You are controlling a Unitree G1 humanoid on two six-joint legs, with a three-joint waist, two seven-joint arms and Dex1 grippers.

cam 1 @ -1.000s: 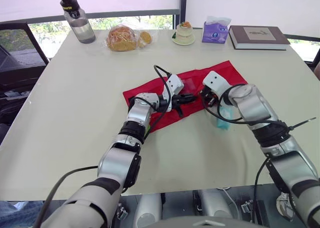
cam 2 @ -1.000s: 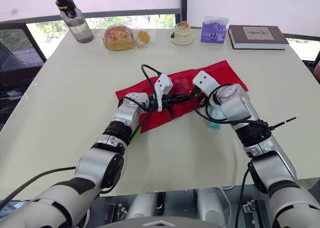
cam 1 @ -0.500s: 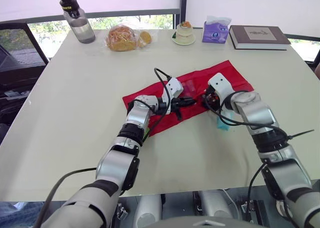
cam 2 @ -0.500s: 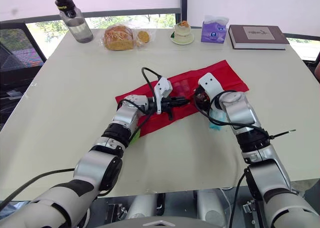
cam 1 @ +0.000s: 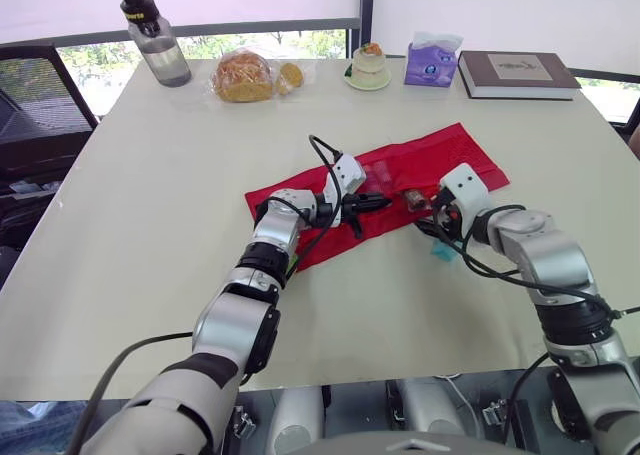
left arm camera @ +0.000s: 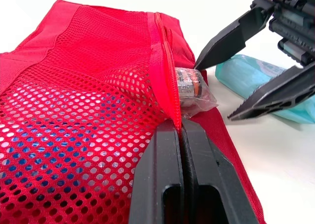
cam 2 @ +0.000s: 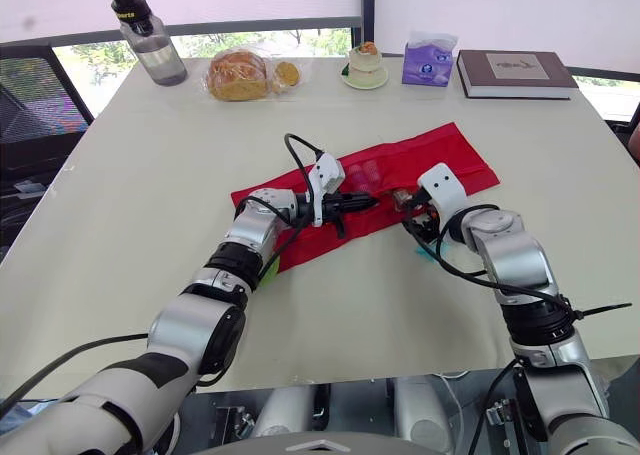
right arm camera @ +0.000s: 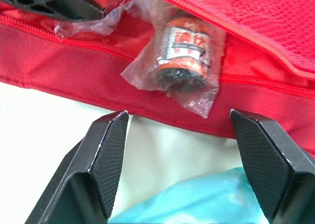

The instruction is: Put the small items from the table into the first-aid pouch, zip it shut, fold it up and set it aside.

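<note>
The red mesh first-aid pouch lies unfolded in the middle of the table. My left gripper is shut on the pouch's zipper edge and holds the mesh flap up. A small roll with an orange label, wrapped in clear plastic, lies at the pouch's mouth, half under the flap. My right gripper stands open just off the pouch's near edge, its jaws on either side of the roll and apart from it. A teal packet lies on the table beneath the right gripper.
Along the far edge stand a water bottle, a bag of bread, a small dessert on a saucer, a purple tissue pack and a book. A small green thing peeks from under my left forearm.
My right arm has drawn back to the right and toward the near edge, off the pouch. The wrapped roll now lies uncovered at the pouch mouth. The left gripper has held still.
</note>
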